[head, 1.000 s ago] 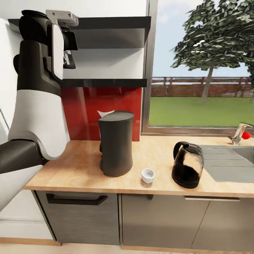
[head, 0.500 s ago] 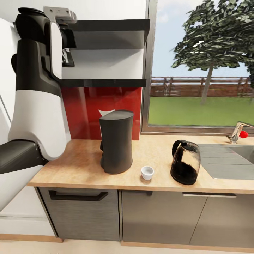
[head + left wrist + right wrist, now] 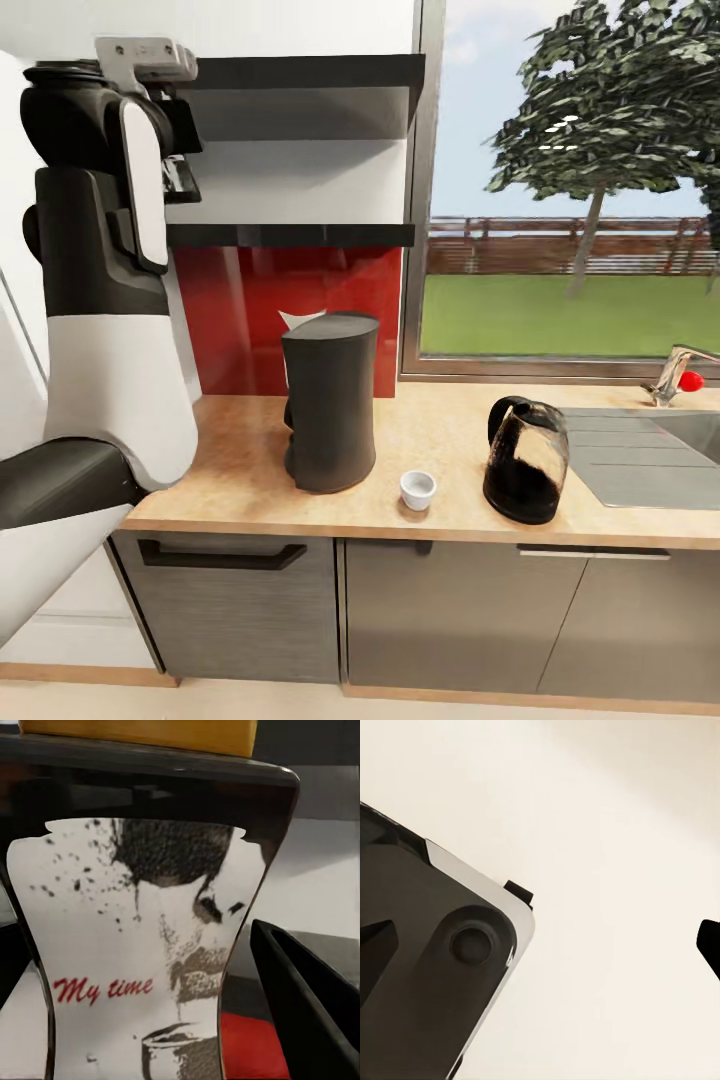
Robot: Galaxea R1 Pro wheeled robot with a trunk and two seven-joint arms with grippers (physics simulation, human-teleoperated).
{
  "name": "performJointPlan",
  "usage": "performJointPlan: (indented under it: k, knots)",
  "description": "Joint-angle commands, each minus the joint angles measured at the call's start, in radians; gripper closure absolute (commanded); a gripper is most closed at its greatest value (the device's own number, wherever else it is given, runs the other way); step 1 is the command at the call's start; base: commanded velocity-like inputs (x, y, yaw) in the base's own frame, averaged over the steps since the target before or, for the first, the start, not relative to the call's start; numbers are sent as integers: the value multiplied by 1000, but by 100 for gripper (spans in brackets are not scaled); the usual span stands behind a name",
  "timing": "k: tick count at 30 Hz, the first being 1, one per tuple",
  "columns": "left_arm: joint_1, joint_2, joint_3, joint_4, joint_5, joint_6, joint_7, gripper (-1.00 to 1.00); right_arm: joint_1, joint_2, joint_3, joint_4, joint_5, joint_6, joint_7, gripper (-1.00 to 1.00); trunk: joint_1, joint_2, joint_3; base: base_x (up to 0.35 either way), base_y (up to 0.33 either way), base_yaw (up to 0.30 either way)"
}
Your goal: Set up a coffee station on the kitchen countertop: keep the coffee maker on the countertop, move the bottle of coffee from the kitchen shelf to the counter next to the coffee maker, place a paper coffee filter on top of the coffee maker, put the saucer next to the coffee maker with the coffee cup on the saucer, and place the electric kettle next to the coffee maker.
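My left gripper (image 3: 150, 967) is raised between the two boards of the kitchen shelf (image 3: 300, 235) and is shut on the bottle of coffee (image 3: 135, 892). The bottle's gold cap and black-and-white label are close up in the left wrist view. A sliver of the bottle (image 3: 180, 178) peeks out beside my left arm. On the kitchen countertop (image 3: 230, 470) stand the dark coffee maker (image 3: 330, 400), the white coffee cup (image 3: 418, 490) and the glass electric kettle (image 3: 527, 475). A white paper coffee filter (image 3: 298, 320) pokes up behind the coffee maker. The saucer is out of view. My right gripper (image 3: 540, 945) is open, holding nothing.
A grey sink (image 3: 640, 450) with a faucet (image 3: 675, 375) takes up the counter's right end under a large window. Grey cabinet fronts (image 3: 220, 600) run below the counter. My left arm (image 3: 110, 330) blocks the counter's left corner.
The left arm has drawn leftward, out from the shelf, carrying the bottle with it. The camera shifted slightly early on. Nothing on the counter moved.
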Motion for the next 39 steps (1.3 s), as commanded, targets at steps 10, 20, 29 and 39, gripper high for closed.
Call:
performJointPlan:
  k: [10, 20, 29, 39]
  knots:
    - [227, -1, 1, -143, -2, 6, -1, 100, -1, -1, 7, -1, -10, -4, 0, -100, 0, -1, -1, 0, 0, 0]
    - [530, 0, -4, -199, -1, -150, -8, 100, -1, -1, 7, -1, -10, -4, -1, -100, 0, -1, -1, 0, 0, 0]
    - [749, 57, 1, -196, -5, -370, -157, 100, -1, -1, 7, -1, -10, -4, -1, -100, 0, -1, -1, 0, 0, 0]
    - [759, 59, 1, -195, -5, -391, -159, 100, -1, -1, 7, -1, -9, -4, -1, -100, 0, -1, -1, 0, 0, 0]
